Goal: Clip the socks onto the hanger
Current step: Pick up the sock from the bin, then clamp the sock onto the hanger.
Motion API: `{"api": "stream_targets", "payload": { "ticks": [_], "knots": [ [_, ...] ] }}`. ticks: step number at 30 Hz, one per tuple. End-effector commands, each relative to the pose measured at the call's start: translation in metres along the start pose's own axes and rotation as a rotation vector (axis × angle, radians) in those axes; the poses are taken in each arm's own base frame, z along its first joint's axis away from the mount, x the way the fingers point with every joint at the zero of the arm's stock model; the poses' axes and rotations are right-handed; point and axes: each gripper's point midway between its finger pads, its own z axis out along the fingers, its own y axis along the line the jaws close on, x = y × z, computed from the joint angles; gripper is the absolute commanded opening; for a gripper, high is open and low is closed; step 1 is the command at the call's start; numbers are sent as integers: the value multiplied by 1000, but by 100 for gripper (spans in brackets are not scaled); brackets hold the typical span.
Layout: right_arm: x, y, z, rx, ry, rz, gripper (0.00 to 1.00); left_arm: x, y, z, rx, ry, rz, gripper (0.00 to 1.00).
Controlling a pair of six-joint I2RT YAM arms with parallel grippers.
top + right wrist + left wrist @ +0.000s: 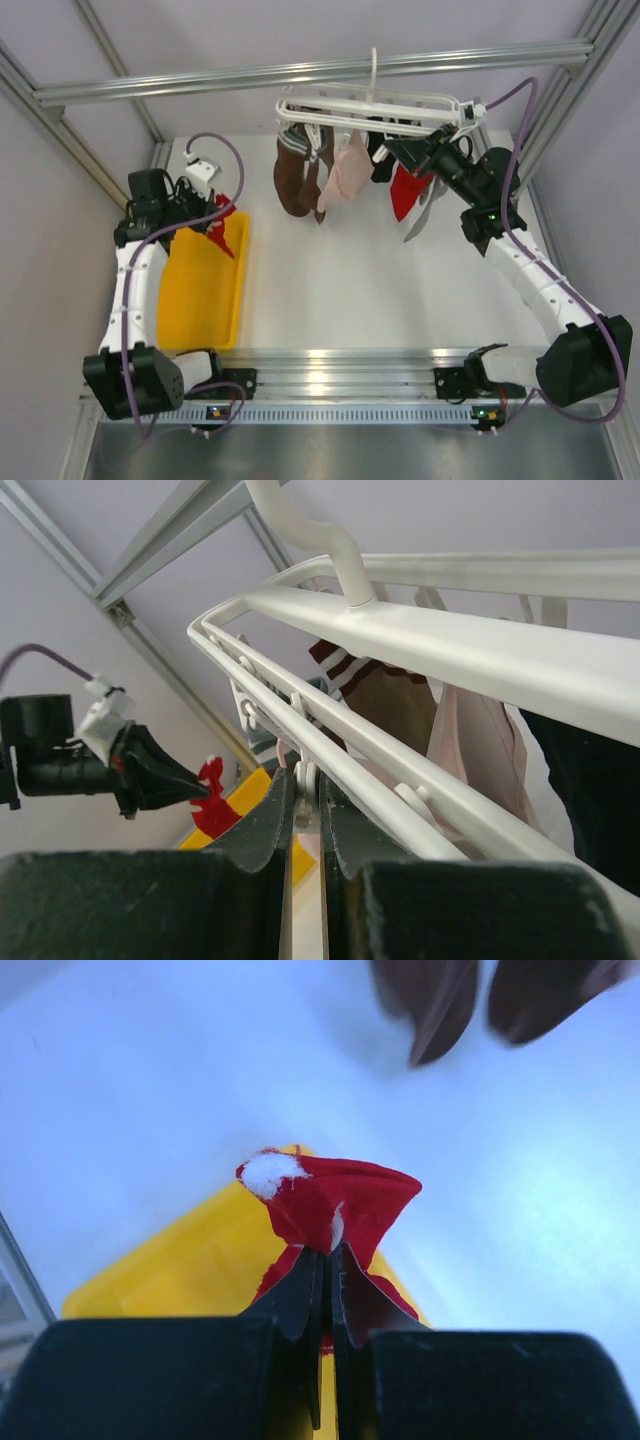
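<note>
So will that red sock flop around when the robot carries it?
Probably floppy: the red sock bunches and folds where the left hand pinches it. It likely weighs little, since it hangs from one small pinch. Soft cloth shouldn't break or roll.

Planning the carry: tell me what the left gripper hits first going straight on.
Beyond the red sock it grips, the left gripper looks aimed at bare table just past the yellow tray corner; the dark brown socks hang farther right. Depth is unclear.

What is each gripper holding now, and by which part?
Left gripper pinches the red sock at a bunched fold; which end, unclear. Right gripper is shut on a clip peg of the hanger.
</note>
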Motion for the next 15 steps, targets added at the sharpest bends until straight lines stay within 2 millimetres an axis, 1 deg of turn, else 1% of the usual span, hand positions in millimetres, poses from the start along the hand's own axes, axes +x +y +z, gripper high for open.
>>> {"api": "stream_targets", "payload": {
  "ticks": [1,2,3,4,5,6,7,8,10,11,12,13,14,15],
  "knots": [
    [-7,12,3,-63,-13,31,0,-64,-39,-16,137,-250,-34,0],
    [-6,11,4,-65,-13,39,0,-80,-44,-20,133,-313,-2,0],
    [-7,12,4,-68,-16,45,0,-92,-63,-19,170,-339,2,0],
    [-8,12,5,-70,-21,48,0,-100,-71,-22,177,-365,17,0],
    [-9,12,7,-70,-24,53,0,-107,-85,-21,204,-385,35,0],
    [-9,12,7,-74,-25,64,0,-123,-104,-22,239,-443,67,0],
    [-10,12,8,-77,-29,68,0,-131,-111,-27,237,-479,77,0],
    [-12,14,9,-86,-35,69,0,-142,-127,-27,269,-534,107,0],
    [-14,16,10,-96,-39,80,0,-151,-142,-29,294,-569,120,0],
    [-14,17,10,-99,-38,82,0,-156,-145,-29,278,-581,125,0],
    [-15,18,10,-103,-38,90,0,-161,-161,-30,311,-595,150,0],
    [-16,19,10,-105,-39,92,0,-164,-168,-28,327,-594,165,0],
    [-16,19,10,-105,-39,95,0,-171,-171,-29,311,-606,177,0],
    [-16,20,10,-106,-40,99,0,-176,-190,-29,336,-618,201,0]
  ]
}}
